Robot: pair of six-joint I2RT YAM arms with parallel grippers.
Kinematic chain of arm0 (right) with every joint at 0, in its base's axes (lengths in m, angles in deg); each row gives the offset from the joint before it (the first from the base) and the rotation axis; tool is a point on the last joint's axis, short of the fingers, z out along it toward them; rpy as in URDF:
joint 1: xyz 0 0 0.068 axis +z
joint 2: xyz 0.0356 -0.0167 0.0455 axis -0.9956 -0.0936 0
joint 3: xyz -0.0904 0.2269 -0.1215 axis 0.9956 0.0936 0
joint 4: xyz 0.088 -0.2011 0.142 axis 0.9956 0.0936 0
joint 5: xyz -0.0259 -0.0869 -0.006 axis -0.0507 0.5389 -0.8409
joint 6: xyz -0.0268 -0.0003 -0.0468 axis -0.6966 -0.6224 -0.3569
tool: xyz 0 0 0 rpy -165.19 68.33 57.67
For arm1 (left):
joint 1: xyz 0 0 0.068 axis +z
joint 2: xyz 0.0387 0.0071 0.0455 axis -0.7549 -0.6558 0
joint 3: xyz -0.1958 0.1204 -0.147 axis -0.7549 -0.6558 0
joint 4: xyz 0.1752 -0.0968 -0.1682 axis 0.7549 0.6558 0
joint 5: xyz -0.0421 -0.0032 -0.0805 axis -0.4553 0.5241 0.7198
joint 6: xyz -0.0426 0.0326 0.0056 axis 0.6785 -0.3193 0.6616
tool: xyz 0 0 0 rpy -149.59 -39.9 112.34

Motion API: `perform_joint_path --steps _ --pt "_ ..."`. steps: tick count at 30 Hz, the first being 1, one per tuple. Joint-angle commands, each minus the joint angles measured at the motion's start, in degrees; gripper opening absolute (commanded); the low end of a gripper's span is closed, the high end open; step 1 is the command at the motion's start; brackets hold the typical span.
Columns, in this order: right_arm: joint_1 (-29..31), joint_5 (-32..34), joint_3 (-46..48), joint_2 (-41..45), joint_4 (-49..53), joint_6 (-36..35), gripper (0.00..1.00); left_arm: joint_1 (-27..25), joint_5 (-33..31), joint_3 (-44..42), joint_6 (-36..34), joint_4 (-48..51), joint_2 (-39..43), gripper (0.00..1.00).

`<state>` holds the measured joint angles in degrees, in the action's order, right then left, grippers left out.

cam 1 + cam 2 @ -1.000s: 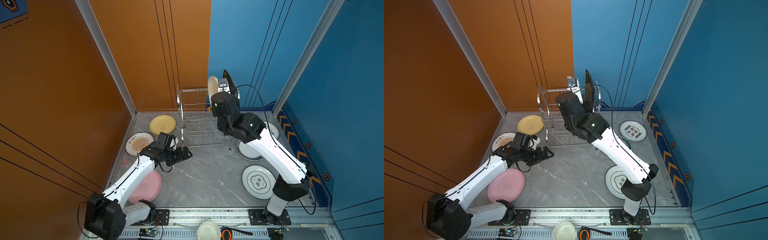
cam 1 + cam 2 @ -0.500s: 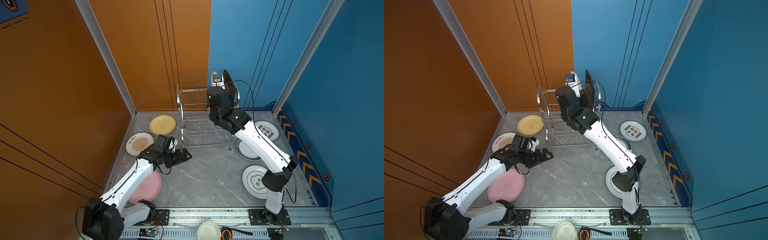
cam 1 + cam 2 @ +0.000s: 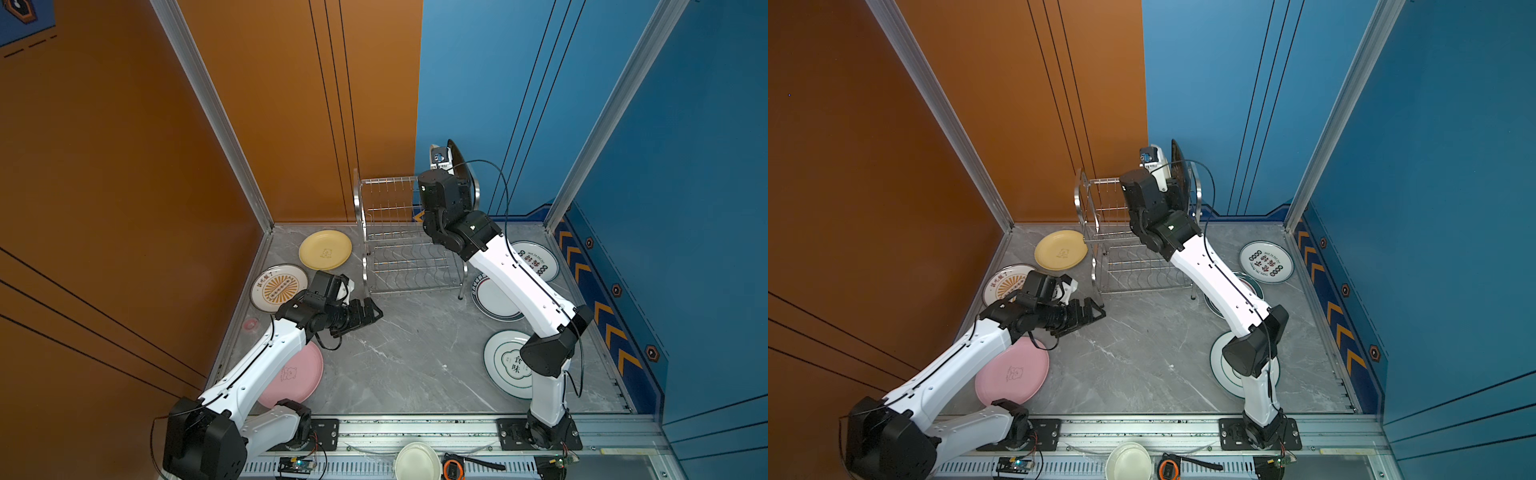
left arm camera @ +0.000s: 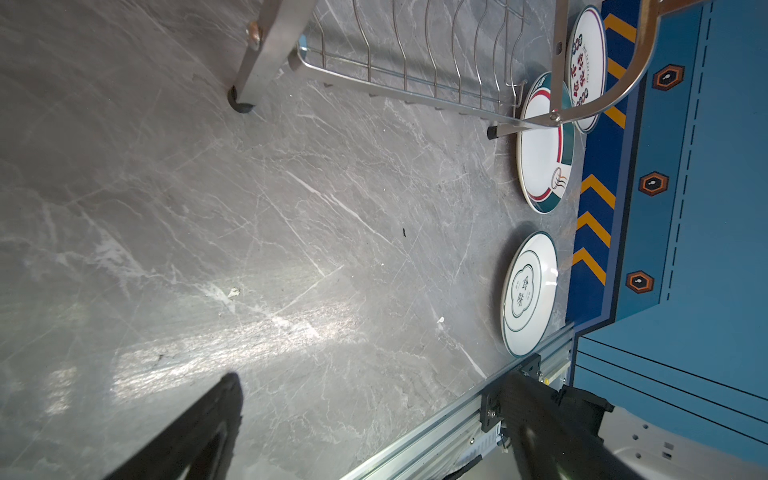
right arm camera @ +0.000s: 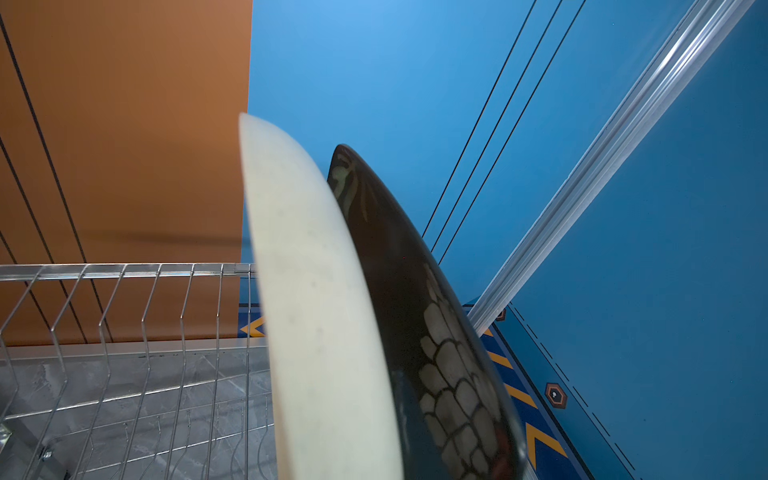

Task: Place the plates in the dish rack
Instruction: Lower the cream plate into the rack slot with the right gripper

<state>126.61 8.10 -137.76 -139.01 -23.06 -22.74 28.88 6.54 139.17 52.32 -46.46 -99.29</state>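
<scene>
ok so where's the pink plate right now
In both top views the pink plate lies flat on the grey table at the front left, partly under the left arm, with the sunburst plate behind it.

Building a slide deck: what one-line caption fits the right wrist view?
A cream plate and black plate upright, side by side, beside the dish rack's wires.

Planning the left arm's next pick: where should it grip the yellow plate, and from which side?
Probably best: take the yellow plate by its raised rim, on the near edge facing the open left end effector. It lies flat, face up, so only the rim offers a hold, and the dish rack stands close on its right.
</scene>
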Motion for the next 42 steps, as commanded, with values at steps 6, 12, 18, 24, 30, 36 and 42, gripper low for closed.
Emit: perform_joint_path --steps 6,12,18,24,30,36,42 --pt "-1.29 -0.76 2.55 0.15 -2.27 2.45 0.0 0.75 0.98 -0.33 0.43 -0.42 -0.12 0.98" --pt "-1.36 -1.19 2.9 -0.06 -2.27 2.89 0.0 1.07 1.04 -0.54 0.56 -0.41 0.15 0.98" --pt "-1.37 -1.78 3.68 -0.74 -2.27 3.23 0.0 1.34 1.05 -0.69 0.56 -0.38 0.15 0.98" --pt "-1.39 -0.7 3.7 -0.54 -2.59 2.91 0.0 1.51 1.13 -0.58 0.56 -0.38 0.15 0.98" --pt "-1.37 1.12 3.01 0.31 -4.19 0.2 0.0 1.6 1.13 -0.82 0.56 -0.43 0.24 0.98" --pt "-1.1 2.15 2.9 1.36 -5.34 -1.23 0.0 1.6 1.2 -0.76 0.48 -0.42 0.2 0.98" --pt "-1.35 2.4 3.9 1.22 -5.31 -1.06 0.0 1.6 1.18 -0.65 0.48 -0.52 0.16 0.98"
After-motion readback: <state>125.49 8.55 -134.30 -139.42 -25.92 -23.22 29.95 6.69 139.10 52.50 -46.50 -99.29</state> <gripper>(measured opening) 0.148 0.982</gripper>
